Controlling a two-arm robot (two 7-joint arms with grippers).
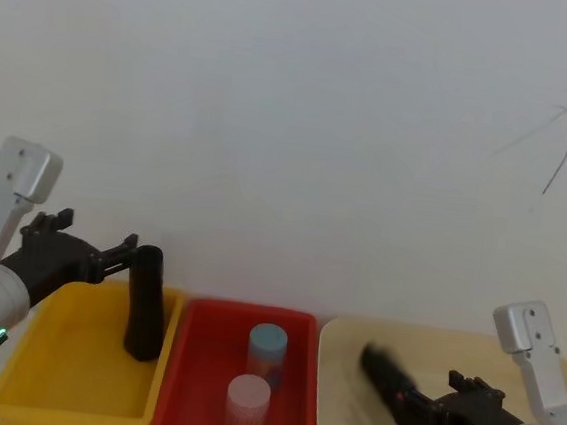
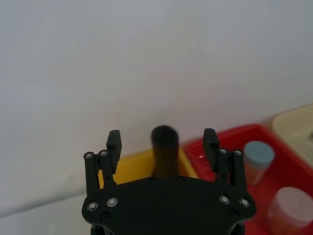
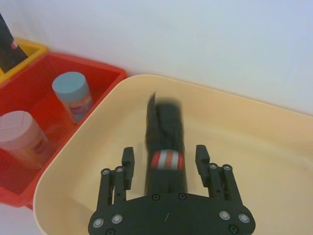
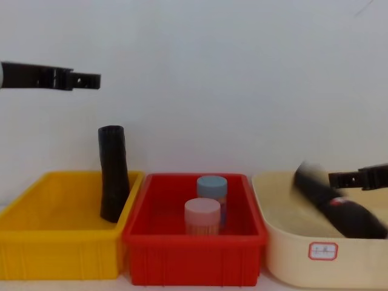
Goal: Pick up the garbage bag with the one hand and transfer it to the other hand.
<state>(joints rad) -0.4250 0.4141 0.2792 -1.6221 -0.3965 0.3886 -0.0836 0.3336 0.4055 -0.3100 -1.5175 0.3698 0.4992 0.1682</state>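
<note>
The garbage bag (image 3: 166, 161), a thick black cylindrical roll with a red-and-white sticker round its side, lay tilted in the beige plastic tub (image 4: 285, 242). Its upper end pointed toward the tub's left rim and its lower end sat deeper toward the right. The right gripper (image 3: 165, 155), a long black two-finger claw, hung low over the tub with the roll between its fingers (image 3: 202, 159). The jaws were spread wider than the roll and not pressing on it, so the claw was released and held nothing. The roll showed smeared, which suggests it was in motion.

The left gripper (image 2: 162, 142), the same kind of black claw on the arm with the green ring, was raised over the yellow plastic bin (image 4: 60, 242). Its jaws were also spread and empty. Below it, and apart from it in the chest view, a second black roll (image 4: 113, 182) stood leaning at that bin's right edge. The red plastic bin (image 4: 194, 254) between the two held a blue-lidded jar (image 4: 211, 185) and a pink-lidded jar (image 4: 202, 212).

Neither claw was gripping the bag, and the right claw was letting go. If a grasp was next, it would call for closing squarely across the roll near the sticker and lifting clear of the tub's rim. The free end would then be offered over the red bin to the other claw, which should be clenched before the first one lets go.
</note>
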